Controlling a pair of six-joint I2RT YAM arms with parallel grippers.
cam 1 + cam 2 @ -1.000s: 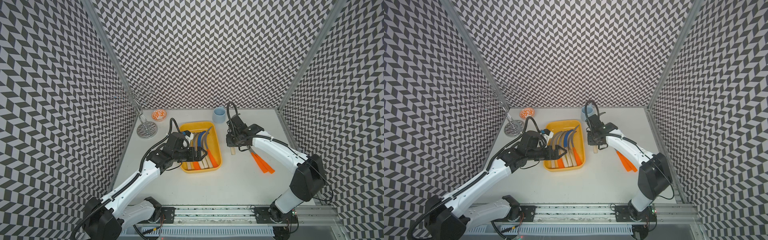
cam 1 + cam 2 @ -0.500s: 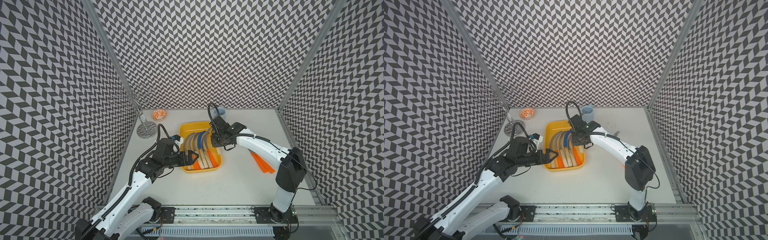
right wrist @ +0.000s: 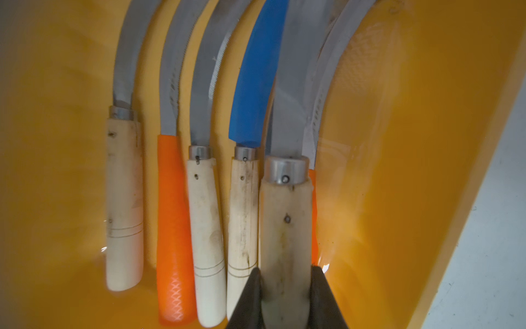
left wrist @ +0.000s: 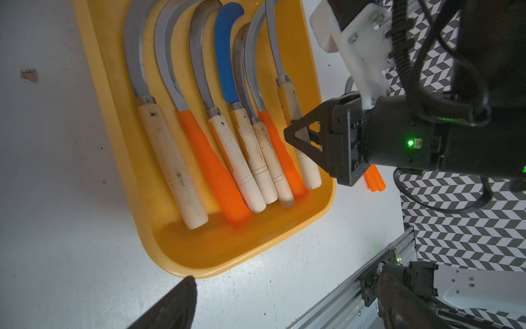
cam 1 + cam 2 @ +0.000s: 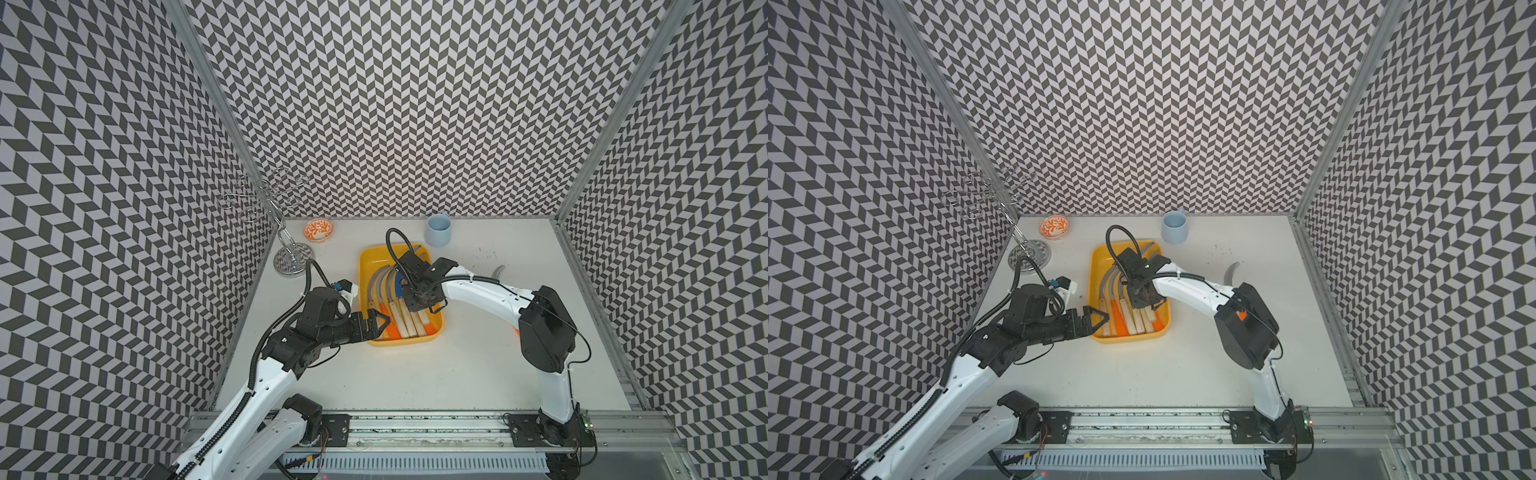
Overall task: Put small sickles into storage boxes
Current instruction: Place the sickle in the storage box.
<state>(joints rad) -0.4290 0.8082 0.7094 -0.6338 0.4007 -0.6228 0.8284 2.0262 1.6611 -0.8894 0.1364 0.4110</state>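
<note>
- left gripper [image 5: 380, 325] nearest, just beside the near left corner of the yellow tray [image 5: 405, 341]; jaws apart, nothing between them
- tray sits mid-table; six sickles [image 4: 216, 171] lie in it side by side, handles toward the near end, blades curving away; mixed pale wood and orange handles; one blade is blue [image 4: 226, 57]
- right gripper [image 3: 285, 287] over the tray's right side; jaws clamped on the wood handle of a seventh sickle [image 3: 284, 222]; cannot tell if it touches the tray floor
- two loose sickles on the table right of the tray, mostly hidden by the right arm; grey blade shows [image 5: 500, 270]
- far edge: pale blue cup [image 5: 438, 230], orange-patterned bowl [image 5: 318, 230], wire rack [image 5: 291, 257]
</note>
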